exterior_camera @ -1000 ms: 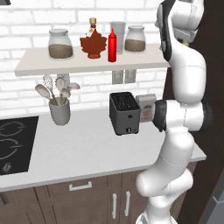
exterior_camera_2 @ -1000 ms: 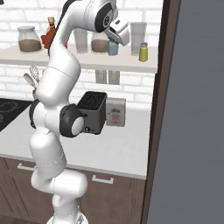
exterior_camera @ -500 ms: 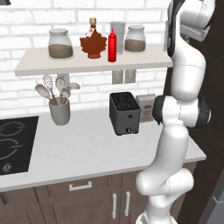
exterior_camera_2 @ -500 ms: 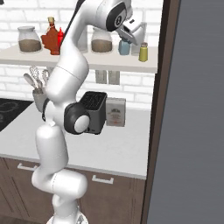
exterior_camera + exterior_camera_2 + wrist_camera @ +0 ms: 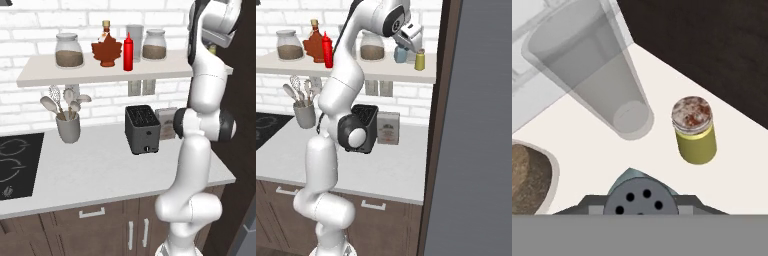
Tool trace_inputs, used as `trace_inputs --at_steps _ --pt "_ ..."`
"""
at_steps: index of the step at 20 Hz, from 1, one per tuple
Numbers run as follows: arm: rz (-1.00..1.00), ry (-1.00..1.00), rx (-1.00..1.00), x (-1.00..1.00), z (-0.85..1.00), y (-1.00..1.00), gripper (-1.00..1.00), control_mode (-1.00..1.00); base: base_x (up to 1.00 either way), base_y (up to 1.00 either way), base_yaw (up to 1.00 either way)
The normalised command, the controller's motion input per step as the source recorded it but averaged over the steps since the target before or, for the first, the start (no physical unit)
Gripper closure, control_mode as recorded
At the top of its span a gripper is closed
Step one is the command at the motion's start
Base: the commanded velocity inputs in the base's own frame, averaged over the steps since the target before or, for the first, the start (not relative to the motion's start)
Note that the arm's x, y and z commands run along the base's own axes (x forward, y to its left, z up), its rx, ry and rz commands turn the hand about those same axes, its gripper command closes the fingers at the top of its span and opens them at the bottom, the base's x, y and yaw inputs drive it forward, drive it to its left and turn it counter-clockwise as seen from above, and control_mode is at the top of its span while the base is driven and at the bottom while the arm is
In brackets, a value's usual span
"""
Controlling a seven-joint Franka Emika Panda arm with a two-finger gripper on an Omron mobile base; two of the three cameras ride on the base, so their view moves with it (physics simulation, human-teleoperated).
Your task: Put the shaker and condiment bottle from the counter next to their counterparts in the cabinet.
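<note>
My gripper (image 5: 403, 49) is shut on the shaker (image 5: 401, 55), a pale blue-grey one whose holed grey cap (image 5: 641, 199) sits between the dark fingers. It hangs just above the right end of the cabinet shelf (image 5: 356, 71), right beside the yellow-green shaker (image 5: 419, 60) (image 5: 695, 132). Further left on the shelf (image 5: 100, 75), the red condiment bottle (image 5: 128, 52) (image 5: 327, 50) stands upright against the maple-leaf syrup bottle (image 5: 106, 50) (image 5: 314, 44). The counter (image 5: 100, 170) lies below.
A clear tumbler (image 5: 592, 75) and a lidded jar (image 5: 372, 47) stand close to the shaker; another jar (image 5: 69, 51) is at the shelf's left. On the counter are a black toaster (image 5: 142, 129), a small box (image 5: 388, 128), a utensil holder (image 5: 68, 127) and a hob (image 5: 15, 165). A dark panel (image 5: 476, 150) bounds the right.
The arm has swung right along the shelf and dropped slightly, carrying the shaker to just beside the yellow-green shaker. The grip stays the same.
</note>
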Motion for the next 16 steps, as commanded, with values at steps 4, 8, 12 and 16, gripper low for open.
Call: trace_inputs --at_steps 4,8,12,16 --pt "0.00 -0.01 -0.03 0.32 -0.09 0.00 1.00 -1.00 0.00 0.00 0.00" --pt "0.00 0.02 0.00 0.00 0.00 -0.04 1.00 -1.00 0.00 0.00 0.00" --pt "0.00 0.15 0.00 0.04 -0.02 -0.11 1.00 -1.00 0.00 0.00 0.00" --pt "0.00 0.07 0.00 0.01 0.00 0.00 1.00 -1.00 0.00 0.00 0.00"
